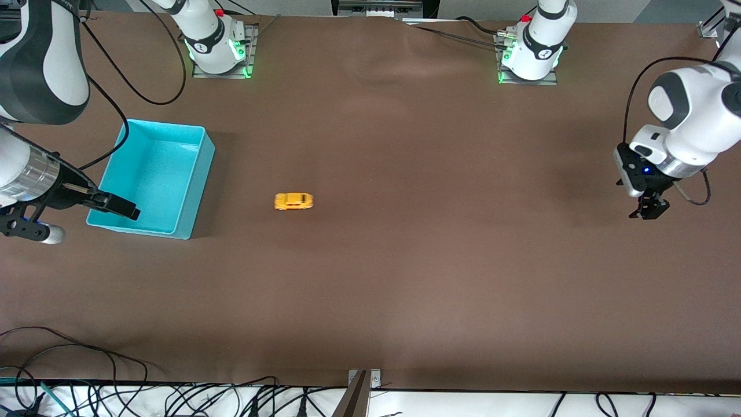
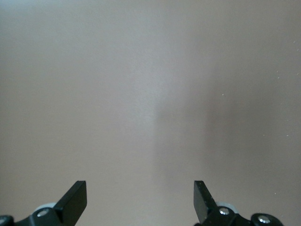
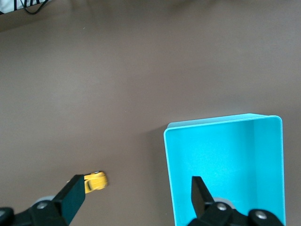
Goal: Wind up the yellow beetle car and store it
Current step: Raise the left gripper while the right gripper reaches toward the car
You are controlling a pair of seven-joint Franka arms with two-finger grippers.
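Note:
The yellow beetle car (image 1: pixel 293 201) stands on its wheels on the brown table, between the turquoise bin (image 1: pixel 165 123) and the table's middle. In the right wrist view the car (image 3: pixel 96 181) shows beside one fingertip and the bin (image 3: pixel 225 155) is empty. My right gripper (image 1: pixel 94 223) is open and empty, up in the air over the bin's near edge; its jaws (image 3: pixel 137 188) stand wide apart. My left gripper (image 1: pixel 648 209) is open and empty over bare table at the left arm's end, and its wrist view (image 2: pixel 140 188) shows only table.
The two arm bases (image 1: pixel 220 52) (image 1: pixel 529 58) stand along the top of the front view. Loose cables (image 1: pixel 87 353) and a metal bracket (image 1: pixel 362 382) lie along the table's edge nearest the front camera.

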